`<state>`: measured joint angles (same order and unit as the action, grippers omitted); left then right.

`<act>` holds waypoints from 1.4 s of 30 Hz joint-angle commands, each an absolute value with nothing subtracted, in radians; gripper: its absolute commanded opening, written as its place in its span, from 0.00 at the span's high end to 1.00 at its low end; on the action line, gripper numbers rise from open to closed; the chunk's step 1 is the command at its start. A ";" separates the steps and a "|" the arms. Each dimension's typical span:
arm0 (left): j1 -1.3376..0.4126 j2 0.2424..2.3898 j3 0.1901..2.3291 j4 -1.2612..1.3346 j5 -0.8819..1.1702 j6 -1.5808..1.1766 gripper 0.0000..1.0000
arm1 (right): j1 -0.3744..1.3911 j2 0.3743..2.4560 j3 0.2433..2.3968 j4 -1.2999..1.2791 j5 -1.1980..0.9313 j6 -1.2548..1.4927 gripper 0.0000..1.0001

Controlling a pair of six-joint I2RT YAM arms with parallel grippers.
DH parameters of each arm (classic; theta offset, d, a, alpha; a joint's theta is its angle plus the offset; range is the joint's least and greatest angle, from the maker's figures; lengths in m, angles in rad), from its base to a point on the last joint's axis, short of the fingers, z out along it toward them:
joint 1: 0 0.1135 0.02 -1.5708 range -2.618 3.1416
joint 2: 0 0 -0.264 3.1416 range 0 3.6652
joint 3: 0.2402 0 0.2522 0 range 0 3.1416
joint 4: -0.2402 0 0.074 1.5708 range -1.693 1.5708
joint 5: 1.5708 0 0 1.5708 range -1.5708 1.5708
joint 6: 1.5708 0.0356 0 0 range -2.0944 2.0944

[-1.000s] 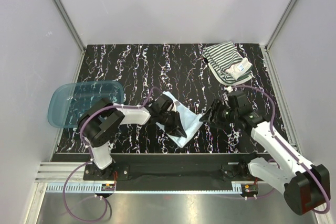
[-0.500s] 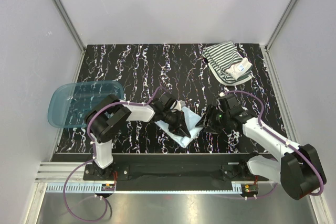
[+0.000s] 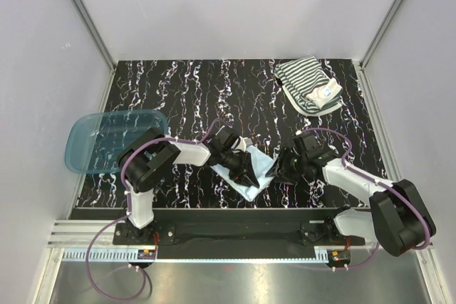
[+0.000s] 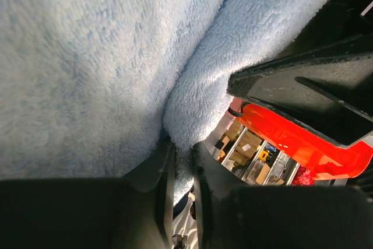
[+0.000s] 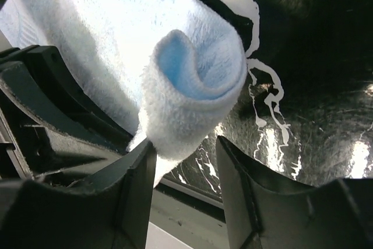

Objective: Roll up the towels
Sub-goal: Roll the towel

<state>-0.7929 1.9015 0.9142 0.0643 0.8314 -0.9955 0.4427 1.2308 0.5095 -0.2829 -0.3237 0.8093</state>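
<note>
Blue towel (image 3: 261, 171) lies half rolled near the front of the table (image 3: 178, 90). Our left gripper (image 4: 182, 157) is nearly shut, pinching its edge. Our right gripper (image 5: 186, 155) is open at the roll's end, holding nothing. If we tug, the soft roll could flop open.

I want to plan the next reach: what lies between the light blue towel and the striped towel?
Between light blue towel and striped towel, only bare table shows, in the top view.
</note>
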 commanded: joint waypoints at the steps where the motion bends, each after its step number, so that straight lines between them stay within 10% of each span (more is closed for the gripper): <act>1: -0.798 1.902 0.899 0.101 0.882 -1.003 0.78 | 0.453 1.242 0.505 -0.200 -0.275 0.824 0.49; 13: -0.796 1.888 0.880 0.155 0.891 -1.028 0.55 | 0.466 1.396 0.520 -0.152 -0.256 0.795 0.62; 24: -0.811 1.744 1.070 -0.400 0.510 -0.735 0.35 | 0.477 1.381 0.638 -0.389 -0.183 0.732 0.72; 42: -1.097 1.603 1.197 -0.557 -0.072 -0.474 0.30 | 0.540 1.493 0.830 -0.561 -0.215 0.617 0.78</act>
